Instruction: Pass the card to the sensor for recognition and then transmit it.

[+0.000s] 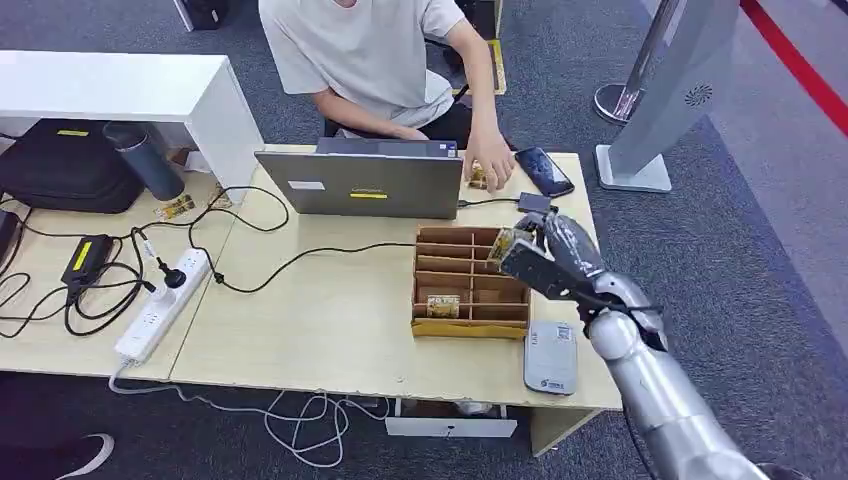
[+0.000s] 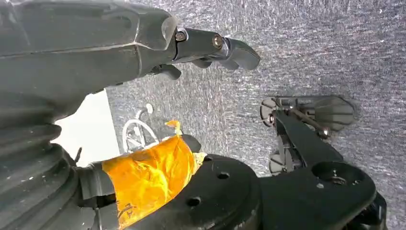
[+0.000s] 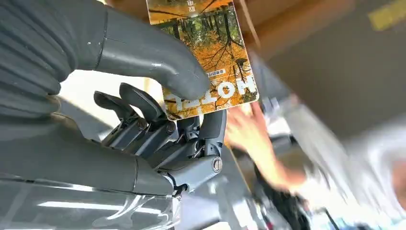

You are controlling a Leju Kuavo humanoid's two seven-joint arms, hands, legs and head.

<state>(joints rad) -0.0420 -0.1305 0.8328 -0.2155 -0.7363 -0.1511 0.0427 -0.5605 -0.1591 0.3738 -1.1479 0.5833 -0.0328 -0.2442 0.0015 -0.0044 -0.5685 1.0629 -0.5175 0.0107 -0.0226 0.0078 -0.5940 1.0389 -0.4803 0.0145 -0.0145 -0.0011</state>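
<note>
**Right hand pinches the hotel card above the wooden tray**

Right hand (image 1: 545, 255) hangs over the right edge of the desk (image 1: 330, 320), its thick thumb (image 3: 158, 60) pressed on the face of a card (image 3: 208, 52) and its darker fingers (image 3: 210, 129) curled behind it, so the card is pinched between them. The card shows an autumn forest in orange and the word HOTEL. From the head view the card (image 1: 503, 243) peeks out at the hand's tip, just above the far right corner of the wooden divider tray (image 1: 470, 283), where another card (image 1: 443, 305) lies in one of the near compartments. A small grey card reader (image 1: 551, 357) lies flat on the desk just beside the tray's near right corner, below the robot's wrist.

Left hand (image 2: 210, 48) hangs down over grey carpet, fingers nearly straight with nothing in them.

Across the desk a person in a pale shirt (image 1: 360, 50) sits behind an open laptop (image 1: 360, 182), one hand (image 1: 490, 165) resting near a dark phone (image 1: 544, 171). A white power strip (image 1: 165, 303) with black cables lies on the left.
</note>
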